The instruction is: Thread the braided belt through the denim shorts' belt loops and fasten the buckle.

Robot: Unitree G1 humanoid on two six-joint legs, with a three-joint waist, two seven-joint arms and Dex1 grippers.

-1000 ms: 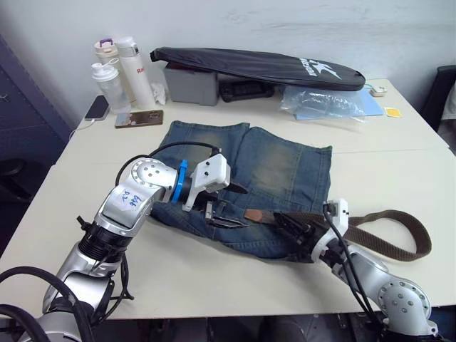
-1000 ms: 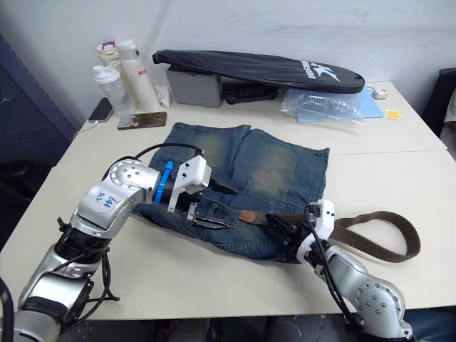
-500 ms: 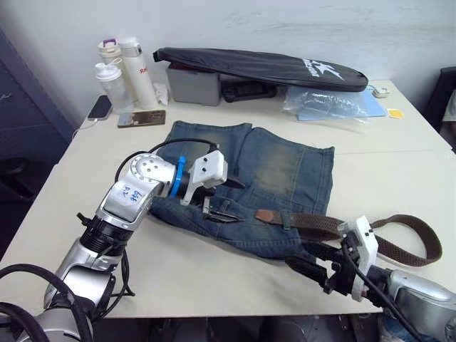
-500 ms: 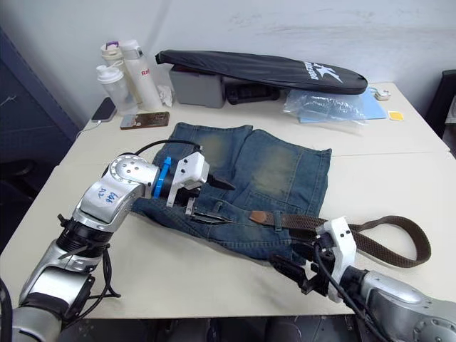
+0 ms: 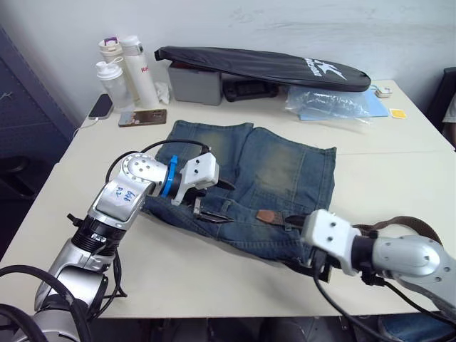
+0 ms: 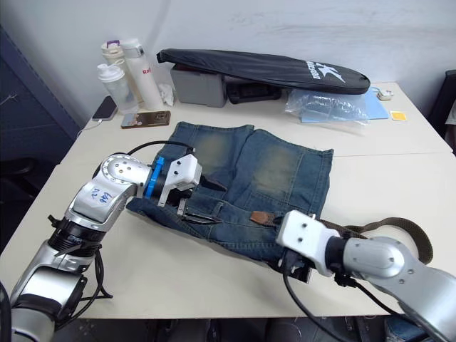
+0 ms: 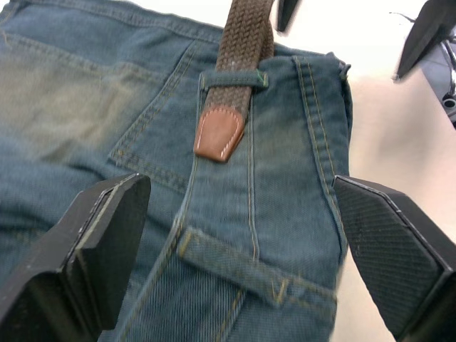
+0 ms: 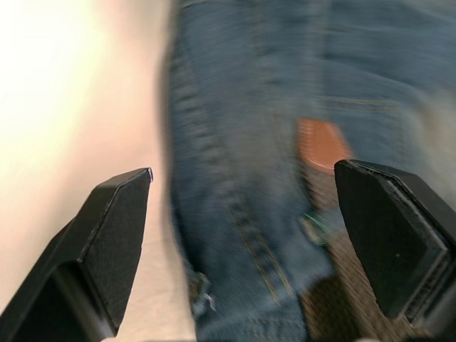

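The left gripper (image 7: pixel 235 214) hung over the shorts (image 5: pixel 285 171), fingers spread; the belt (image 7: pixel 242 50) sat under one loop (image 7: pixel 235 78). The right gripper (image 8: pixel 242 235) also gaped, holding nothing.

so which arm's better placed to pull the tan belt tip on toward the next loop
Left, probably. The left gripper hangs open over the waistband, with the belt's tan tip just ahead and the next belt loop between its fingers. The right gripper, also open, sits at the denim shorts' edge, behind the tip.
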